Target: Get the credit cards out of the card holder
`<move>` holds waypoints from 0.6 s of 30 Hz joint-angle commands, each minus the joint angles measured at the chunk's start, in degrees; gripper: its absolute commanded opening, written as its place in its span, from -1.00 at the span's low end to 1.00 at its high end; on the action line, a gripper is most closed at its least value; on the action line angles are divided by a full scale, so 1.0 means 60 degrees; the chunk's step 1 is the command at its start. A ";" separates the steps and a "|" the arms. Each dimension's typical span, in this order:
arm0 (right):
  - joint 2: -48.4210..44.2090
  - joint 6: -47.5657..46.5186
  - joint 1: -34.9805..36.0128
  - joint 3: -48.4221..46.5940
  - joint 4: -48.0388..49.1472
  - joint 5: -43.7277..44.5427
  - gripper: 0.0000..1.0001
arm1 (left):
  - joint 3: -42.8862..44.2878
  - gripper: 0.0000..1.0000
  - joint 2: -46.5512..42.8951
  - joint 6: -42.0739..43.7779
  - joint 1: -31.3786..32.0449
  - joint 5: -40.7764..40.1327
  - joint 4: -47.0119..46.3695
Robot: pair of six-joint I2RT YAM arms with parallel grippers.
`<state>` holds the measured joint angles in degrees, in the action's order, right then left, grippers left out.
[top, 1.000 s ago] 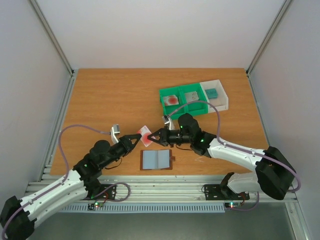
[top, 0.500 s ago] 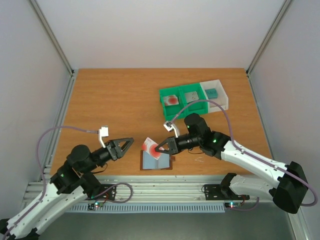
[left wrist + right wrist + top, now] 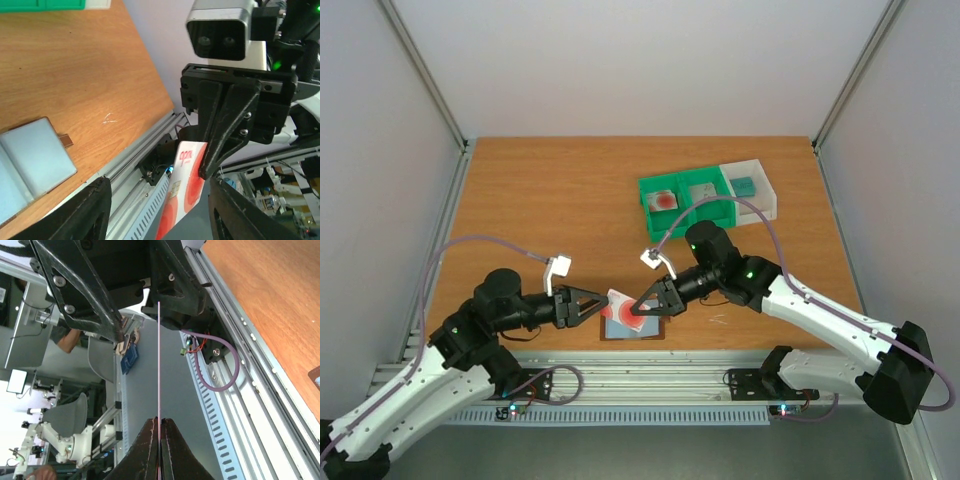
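Observation:
The card holder (image 3: 642,326) lies open on the table near the front edge, grey-blue faces up; it also shows in the left wrist view (image 3: 32,160). My right gripper (image 3: 639,303) is shut on a pale credit card with a red blot (image 3: 619,303) and holds it tilted well above the holder's left half. In the right wrist view the card (image 3: 159,360) is edge-on between my shut right gripper (image 3: 159,424). My left gripper (image 3: 603,308) is open, its fingers on either side of the card's free end (image 3: 186,197), apart from it.
A green two-compartment tray (image 3: 718,210) at the back right holds a red-blotted card (image 3: 663,198) and a grey card (image 3: 703,191). The white tray (image 3: 767,203) beside it holds a teal card (image 3: 744,186). The aluminium rail (image 3: 650,382) runs along the front edge.
My left arm pulled back and let go of the card, then came forward again around its end. My right gripper carried the card over the holder.

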<state>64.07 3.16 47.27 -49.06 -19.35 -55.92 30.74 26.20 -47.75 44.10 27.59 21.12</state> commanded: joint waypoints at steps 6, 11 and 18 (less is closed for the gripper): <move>0.0036 -0.0914 0.0019 -0.0341 -0.0703 -0.0231 -0.92 | -0.0601 -0.60 0.0568 -0.0970 -0.0010 0.1128 -0.2414; 0.0017 -0.1342 0.0014 -0.0511 -0.1230 0.0087 -0.89 | -0.0851 -0.95 0.1138 -0.1612 -0.0010 0.2005 -0.3411; -0.0162 -0.1324 0.0018 -0.0610 -0.1308 0.1177 -0.72 | -0.0744 -0.99 0.1229 -0.1591 -0.0010 0.1809 -0.3670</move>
<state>64.31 -3.57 47.07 -50.72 -27.90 -53.71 26.11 33.26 -56.64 43.94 37.65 4.47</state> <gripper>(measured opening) 0.101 0.018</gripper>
